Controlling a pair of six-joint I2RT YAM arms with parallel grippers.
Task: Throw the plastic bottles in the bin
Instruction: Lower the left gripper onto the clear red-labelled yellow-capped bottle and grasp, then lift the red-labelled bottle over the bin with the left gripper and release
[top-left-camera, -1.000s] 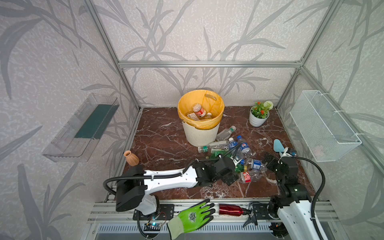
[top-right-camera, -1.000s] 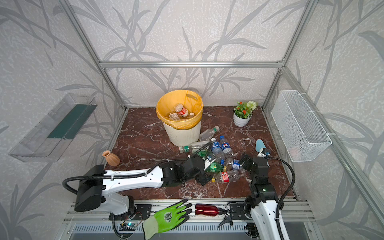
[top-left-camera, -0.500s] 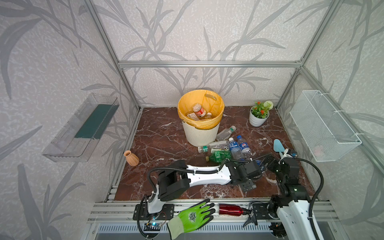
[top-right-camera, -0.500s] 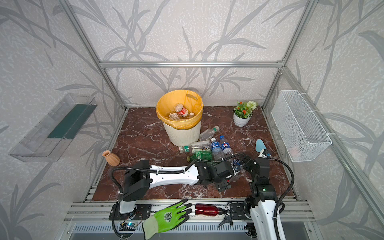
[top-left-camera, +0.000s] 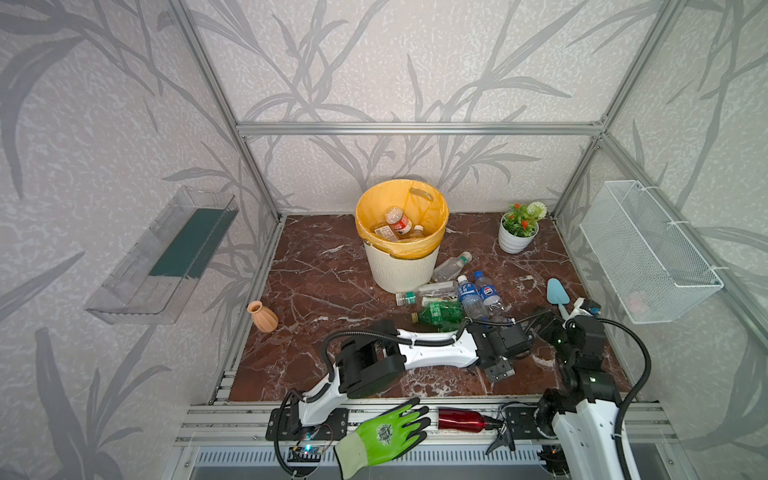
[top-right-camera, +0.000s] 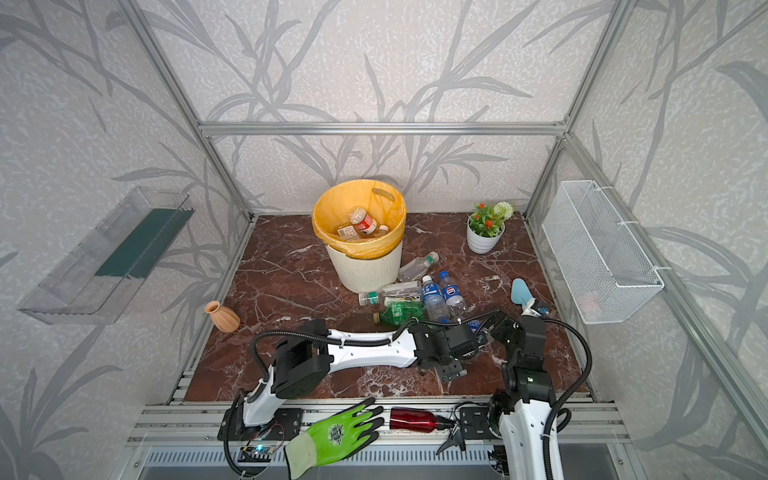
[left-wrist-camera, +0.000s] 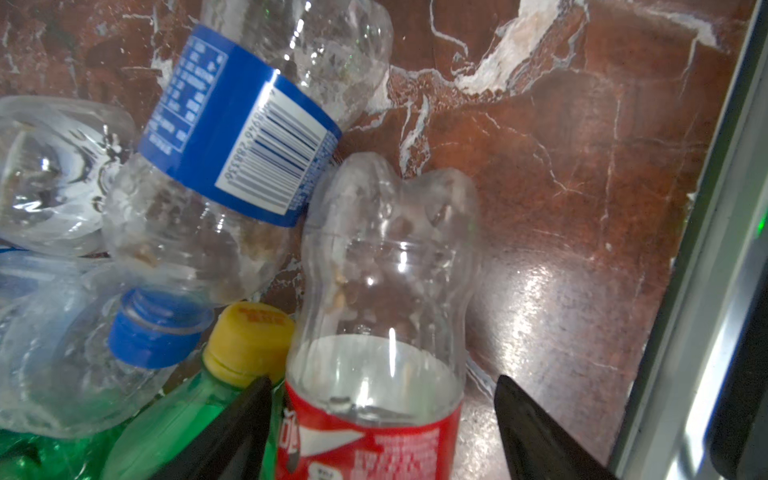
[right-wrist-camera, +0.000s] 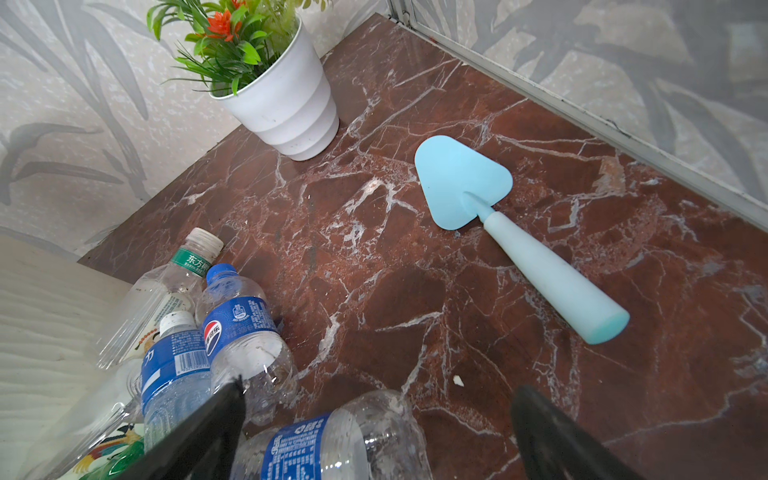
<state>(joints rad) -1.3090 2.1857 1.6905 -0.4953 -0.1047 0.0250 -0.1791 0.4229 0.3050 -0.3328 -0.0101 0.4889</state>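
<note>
Nearest the front edge, the left hand (left-wrist-camera: 382, 380) reaches over the red-brown marble tabletop (left-wrist-camera: 582, 166) with a clear plastic bottle with a red label (left-wrist-camera: 382, 266) between its black fingers (left-wrist-camera: 232, 432). The bottle lies on its side. Its long axis is in line with the hand and its base points away from the wrist, so the fingers cross its width at the label. One finger sits just beside the label, next to a green bottle with a yellow cap (left-wrist-camera: 187, 415). The opposite finger stands apart from the bottle, so the hand is partly open and not gripping. This hand is clearly the nearer one to that bottle.

The right hand (right-wrist-camera: 380, 386) hangs spread wide over a clear blue-labelled bottle (right-wrist-camera: 332, 440).

Farther back lies the loose pile of bottles (top-left-camera: 469, 291). Beyond it stands the cream ribbed bin with a yellow liner (top-left-camera: 401, 266), holding a few bottles.
</note>
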